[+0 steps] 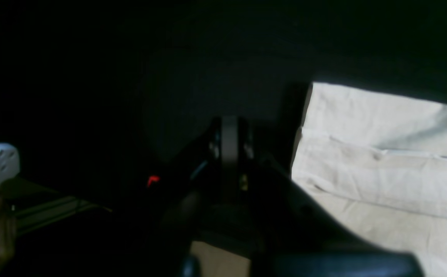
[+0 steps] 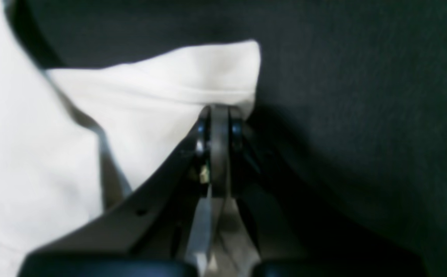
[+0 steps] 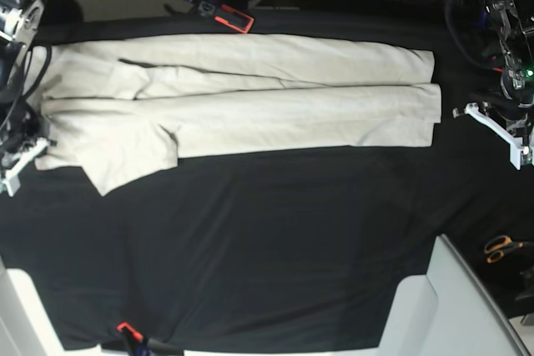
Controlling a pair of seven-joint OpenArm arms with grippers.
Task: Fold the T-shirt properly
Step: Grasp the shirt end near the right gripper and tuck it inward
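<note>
T-shirt (image 3: 250, 97) cloth lies flat on the black tablecloth (image 3: 275, 239), folded lengthwise into a long band with one sleeve spread out at the end nearer our right arm.

Right gripper (image 2: 219, 111): we see both jaws clenched together, with their tips against the hem of a cream corner (image 2: 192, 77). That corner lies directly ahead of the jaws and extends away to one side of them. We cannot tell whether any cloth is pinched between them.

Left gripper (image 1: 229, 123): we see the jaws clenched on nothing, over bare tablecloth. The layered end of the shirt (image 1: 381, 154) lies just beside the jaws and apart from them.

Orange-handled scissors (image 3: 503, 247) rest well apart from the shirt, on the left arm's side.
</note>
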